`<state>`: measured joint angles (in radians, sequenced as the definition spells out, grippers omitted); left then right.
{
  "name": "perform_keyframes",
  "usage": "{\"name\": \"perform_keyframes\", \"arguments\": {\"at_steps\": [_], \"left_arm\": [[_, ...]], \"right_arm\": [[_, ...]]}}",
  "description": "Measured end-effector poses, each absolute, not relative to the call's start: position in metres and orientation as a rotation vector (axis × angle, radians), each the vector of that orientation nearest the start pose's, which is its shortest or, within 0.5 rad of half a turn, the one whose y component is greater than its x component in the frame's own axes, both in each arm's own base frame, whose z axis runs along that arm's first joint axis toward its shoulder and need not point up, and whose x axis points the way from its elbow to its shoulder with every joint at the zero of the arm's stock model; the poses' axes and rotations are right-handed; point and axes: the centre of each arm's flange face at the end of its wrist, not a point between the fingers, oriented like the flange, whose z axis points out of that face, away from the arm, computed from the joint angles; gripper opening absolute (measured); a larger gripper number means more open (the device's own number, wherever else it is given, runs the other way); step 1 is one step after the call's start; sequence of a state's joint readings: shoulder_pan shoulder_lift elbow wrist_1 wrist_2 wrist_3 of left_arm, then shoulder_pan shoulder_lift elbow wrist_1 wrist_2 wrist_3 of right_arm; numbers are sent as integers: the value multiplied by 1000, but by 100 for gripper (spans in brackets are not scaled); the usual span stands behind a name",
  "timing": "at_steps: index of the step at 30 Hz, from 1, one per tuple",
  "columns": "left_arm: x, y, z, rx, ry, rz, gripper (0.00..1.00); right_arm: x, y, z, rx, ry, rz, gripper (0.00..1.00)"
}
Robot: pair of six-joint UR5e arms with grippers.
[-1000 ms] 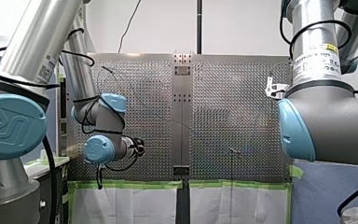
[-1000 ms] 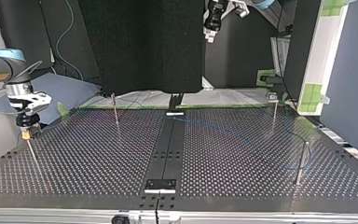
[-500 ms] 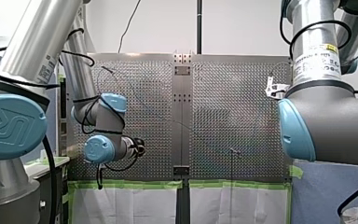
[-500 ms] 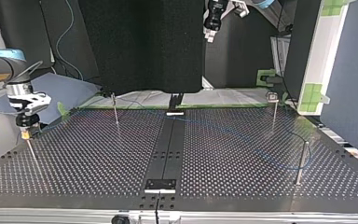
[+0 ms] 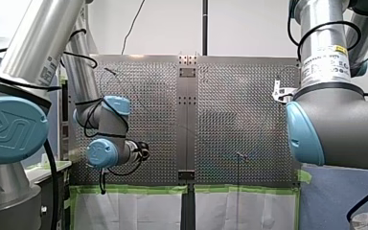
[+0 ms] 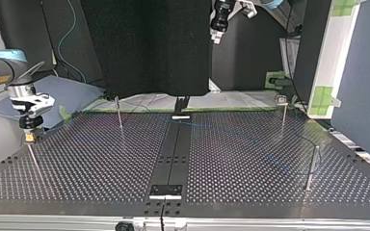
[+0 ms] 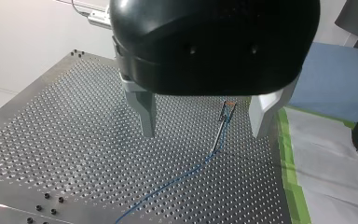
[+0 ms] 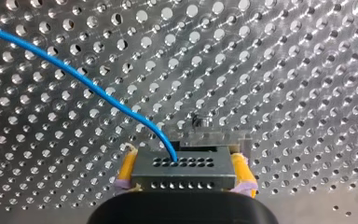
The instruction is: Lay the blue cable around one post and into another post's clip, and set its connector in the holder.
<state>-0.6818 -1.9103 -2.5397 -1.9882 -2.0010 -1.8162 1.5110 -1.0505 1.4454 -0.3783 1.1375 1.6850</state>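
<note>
The silver perforated metal table [image 6: 250,159] fills the lower half of the top view. At that view's upper middle, my left arm's black gripper [image 6: 216,38] hangs high, its metal fingers [image 7: 142,112] spread wide around nothing. At the view's left, my right gripper [image 6: 29,137] sits directly above a thin metal post [image 6: 34,163], its yellow pads [image 8: 127,170] pinching the dark grey holed connector block [image 8: 186,175]. The thin blue cable [image 8: 74,74] arcs away from the connector over the table.

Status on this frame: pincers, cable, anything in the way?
Left pincer open, empty. Right pincer shut on connector, blue cable trailing out. No obstruction seen.
</note>
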Motion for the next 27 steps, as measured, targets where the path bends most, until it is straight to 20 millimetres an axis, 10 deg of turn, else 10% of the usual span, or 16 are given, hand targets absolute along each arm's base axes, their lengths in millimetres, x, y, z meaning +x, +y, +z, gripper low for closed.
{"name": "perform_keyframes", "arguments": {"at_steps": [19,21,23,27], "left_arm": [[190,-271,72,55,1719,-316,100],[190,-271,72,54,1719,-316,100],[190,-271,72,54,1719,-316,100],[190,-271,72,54,1720,-315,100]], "right_arm": [[135,-671,279,1452,-1125,1554,0],[135,-671,279,1452,-1125,1554,18],[135,-671,279,1452,-1125,1554,86],[135,-671,279,1452,-1125,1554,100]]}}
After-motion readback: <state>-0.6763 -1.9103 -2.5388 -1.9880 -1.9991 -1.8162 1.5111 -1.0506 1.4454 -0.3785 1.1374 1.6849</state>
